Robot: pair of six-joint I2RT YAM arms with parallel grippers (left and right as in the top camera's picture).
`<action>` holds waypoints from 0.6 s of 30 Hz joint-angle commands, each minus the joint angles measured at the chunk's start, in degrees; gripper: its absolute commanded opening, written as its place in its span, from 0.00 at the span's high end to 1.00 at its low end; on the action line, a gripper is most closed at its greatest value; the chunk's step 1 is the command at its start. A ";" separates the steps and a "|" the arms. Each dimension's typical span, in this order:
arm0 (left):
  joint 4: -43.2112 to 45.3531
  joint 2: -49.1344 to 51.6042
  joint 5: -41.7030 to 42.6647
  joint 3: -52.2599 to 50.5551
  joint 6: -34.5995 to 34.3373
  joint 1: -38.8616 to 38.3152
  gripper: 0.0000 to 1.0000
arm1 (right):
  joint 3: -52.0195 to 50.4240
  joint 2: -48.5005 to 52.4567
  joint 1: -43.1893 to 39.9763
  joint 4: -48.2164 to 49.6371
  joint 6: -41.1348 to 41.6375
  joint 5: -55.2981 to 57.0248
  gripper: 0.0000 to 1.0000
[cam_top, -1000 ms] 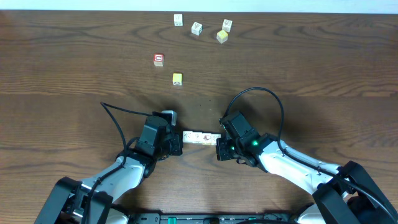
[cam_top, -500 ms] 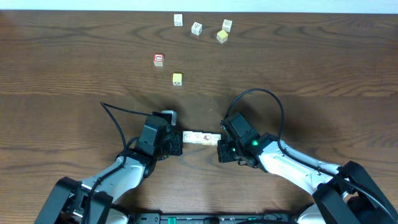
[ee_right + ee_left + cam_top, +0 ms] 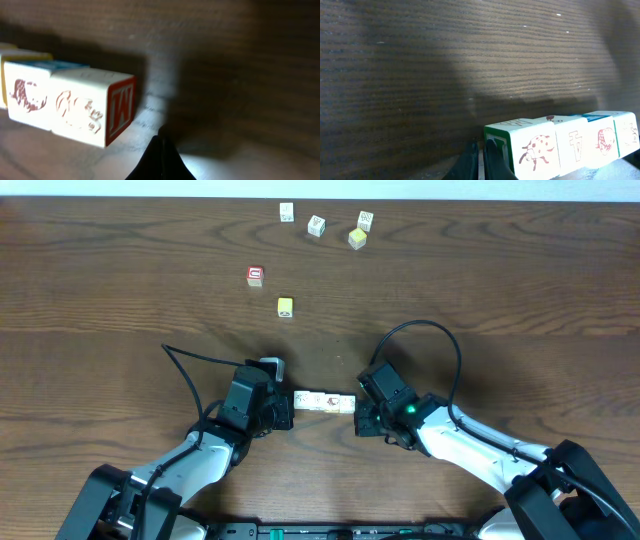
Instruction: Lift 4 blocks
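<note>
Since the earlier frame the right gripper (image 3: 358,412) has drawn back a little to the right, off the right end of the row of four blocks (image 3: 323,401), while the row and the left arm have stayed where they were. On the left, the left gripper (image 3: 288,410) sits low at the near part of the table (image 3: 520,290) with its jaws together; in its wrist view the dark fingertips (image 3: 492,156) lie right at the green-bordered end face of the leftmost block (image 3: 527,152), which shows a red ladybird, though whether they touch it cannot be told. The four blocks lie side by side in a straight line running left to right on the wood, between the two grippers. In the right wrist view the rightmost block (image 3: 82,112) carries a red-framed letter M on its end face, and the right gripper's jaws, closed to a single point, stand just beside it with a strip of bare wood between. Farther off, left to right, lie a red cube (image 3: 255,276), a yellow cube (image 3: 285,306), two white cubes (image 3: 287,212) (image 3: 316,225), another yellow cube (image 3: 357,238) and a third white cube (image 3: 365,220) touching it.
</note>
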 commanded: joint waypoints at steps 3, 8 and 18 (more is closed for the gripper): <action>0.13 0.04 0.66 0.13 0.57 -0.11 0.93 | 0.28 -0.04 -1.20 2.56 -0.28 2.91 0.99; 0.13 0.04 0.66 0.13 0.57 -0.11 0.93 | 0.28 -0.04 -1.20 5.38 -1.14 0.87 0.99; 0.13 0.04 0.66 0.13 0.57 -0.11 0.93 | 0.28 -0.02 -1.20 7.13 -1.55 -1.33 0.99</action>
